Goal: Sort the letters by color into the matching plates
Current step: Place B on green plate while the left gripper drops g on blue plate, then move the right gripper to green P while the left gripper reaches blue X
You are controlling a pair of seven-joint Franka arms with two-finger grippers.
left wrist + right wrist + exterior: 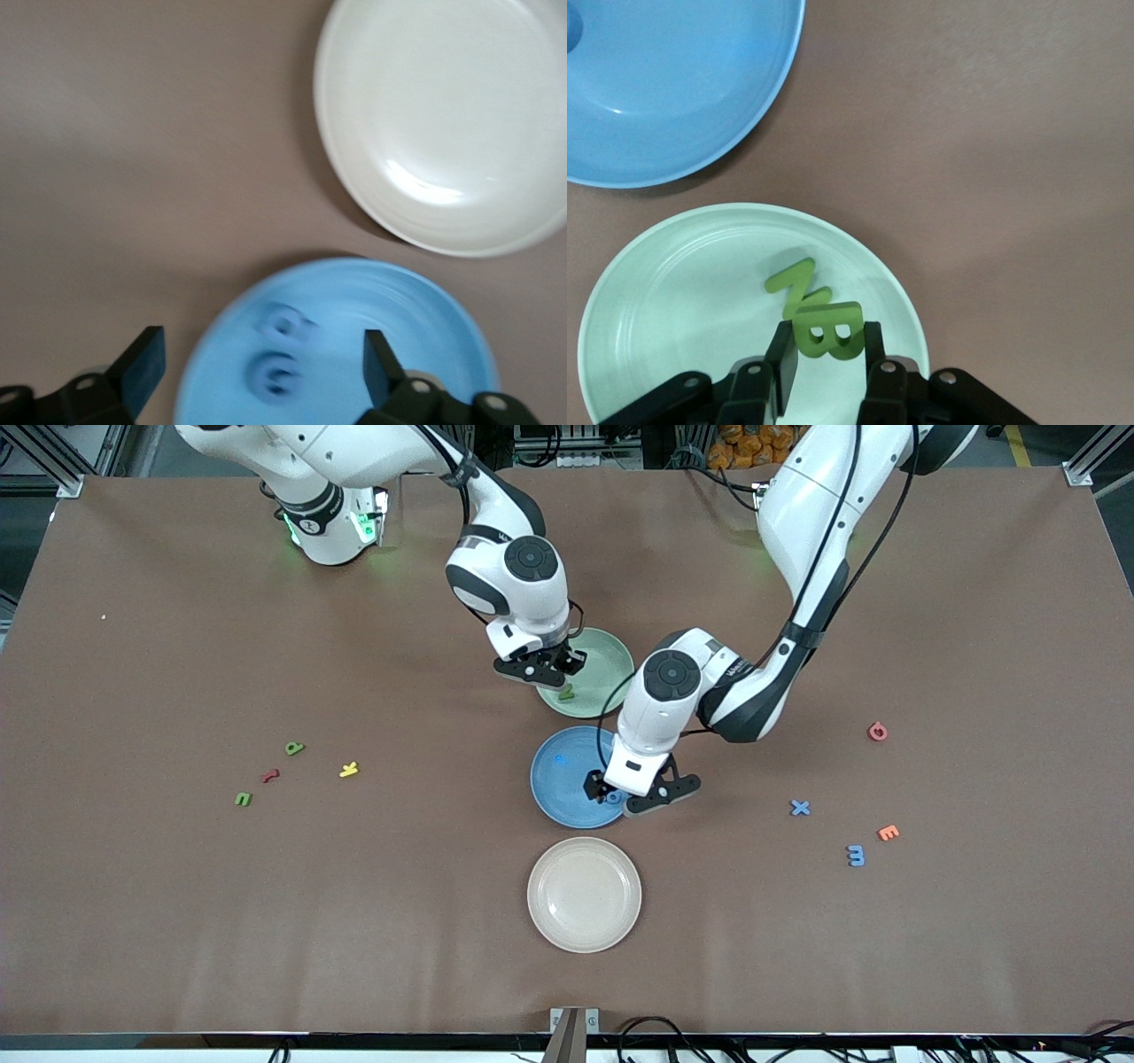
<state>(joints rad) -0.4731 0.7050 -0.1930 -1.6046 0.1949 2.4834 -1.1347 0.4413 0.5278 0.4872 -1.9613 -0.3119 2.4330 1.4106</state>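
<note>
- Front view, middle of the frame: three plates stand in a column, the pale green plate uppermost, the blue plate below it, the beige plate lowest and nearest the camera.
- The left gripper hangs low over the blue plate's rim, at the centre of the frame. In the left wrist view its fingers are spread wide with nothing between them.
- Below that spread pair, two blurred blue letters lie loose on the blue plate, close together. The front view shows one at the gripper and a small blue mark nearer the plate's middle.
- The right gripper is over the pale green plate, just above centre frame. In the right wrist view its fingers pinch a green letter B, holding it flat above the plate.
- A second green letter lies flat on the pale green plate, just beside the held B.
- Left part of the front view: two green letters, a red letter and a yellow letter lie scattered on the brown table.
- Right part of the front view: a red letter, a blue X, an orange E and another blue letter.
</note>
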